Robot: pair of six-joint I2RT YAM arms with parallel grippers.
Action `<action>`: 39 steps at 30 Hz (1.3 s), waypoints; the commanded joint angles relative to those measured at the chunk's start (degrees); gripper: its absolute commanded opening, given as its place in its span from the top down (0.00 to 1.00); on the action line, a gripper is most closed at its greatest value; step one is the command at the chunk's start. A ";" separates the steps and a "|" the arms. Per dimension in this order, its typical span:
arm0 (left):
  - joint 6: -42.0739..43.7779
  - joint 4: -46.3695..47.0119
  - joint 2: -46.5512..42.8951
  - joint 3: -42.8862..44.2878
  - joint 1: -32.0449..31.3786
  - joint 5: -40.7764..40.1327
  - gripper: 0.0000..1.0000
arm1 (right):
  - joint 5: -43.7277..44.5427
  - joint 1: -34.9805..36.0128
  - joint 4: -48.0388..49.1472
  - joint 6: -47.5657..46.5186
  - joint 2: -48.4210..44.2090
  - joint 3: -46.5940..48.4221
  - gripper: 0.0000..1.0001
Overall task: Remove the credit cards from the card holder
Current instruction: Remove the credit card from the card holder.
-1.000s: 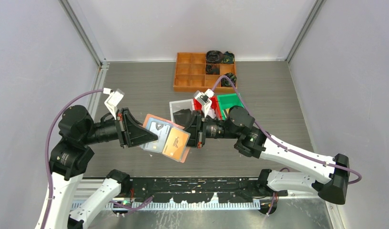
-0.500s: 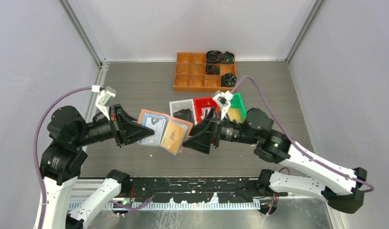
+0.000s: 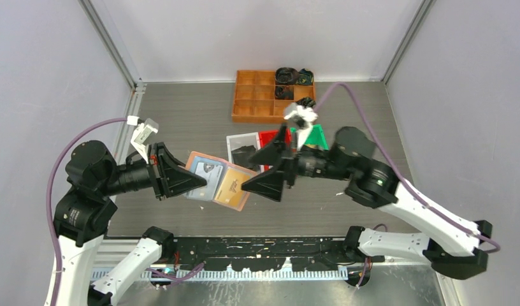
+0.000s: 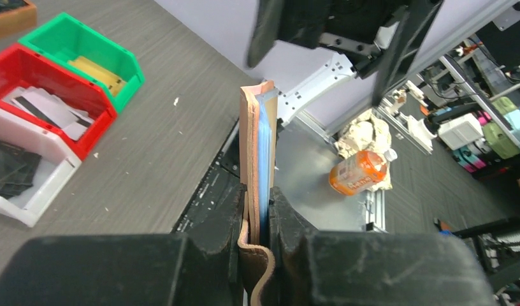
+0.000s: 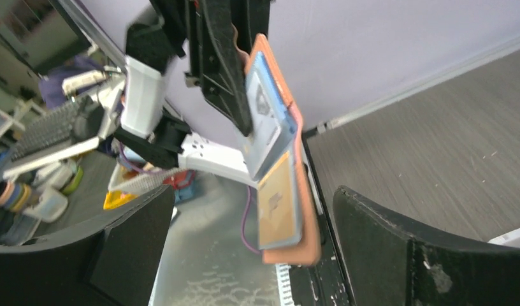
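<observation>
I see left gripper (image 3: 195,183) clamped on card holder (image 3: 243,194), left edge. Credit cards (image 3: 231,185) sit in its pockets. Right gripper (image 3: 262,171) just right of card holder, jaws wide apart, holding nothing.

A dark grey, wood-grained table (image 3: 181,108) carries everything. At its far edge sits an orange plastic compartment tray (image 3: 254,95), with dark coiled items (image 3: 286,75) in its right-hand compartments. Nearer the middle, three small open plastic bins stand touching in a row: a white bin (image 3: 232,143) holding something black, a red bin (image 3: 267,135) with pale and dark cards, and a green bin (image 3: 319,135) with yellow pieces. A few tiny white specks (image 4: 175,101) dot the surface.
</observation>
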 commanded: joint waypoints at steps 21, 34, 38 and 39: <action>-5.72 4.90 0.92 -2.26 0.07 9.37 1.00 | -21.88 0.08 20.67 8.99 17.94 5.04 0.66; -10.95 8.78 0.64 -6.44 0.08 10.51 0.86 | -22.96 0.34 23.22 11.12 17.66 3.50 0.95; -12.32 10.45 0.94 -6.49 0.03 10.40 0.95 | -22.91 0.51 24.51 11.78 17.69 2.84 0.83; -12.47 10.66 0.98 -6.51 0.07 10.34 0.98 | -22.68 0.53 24.99 12.13 17.57 2.51 0.74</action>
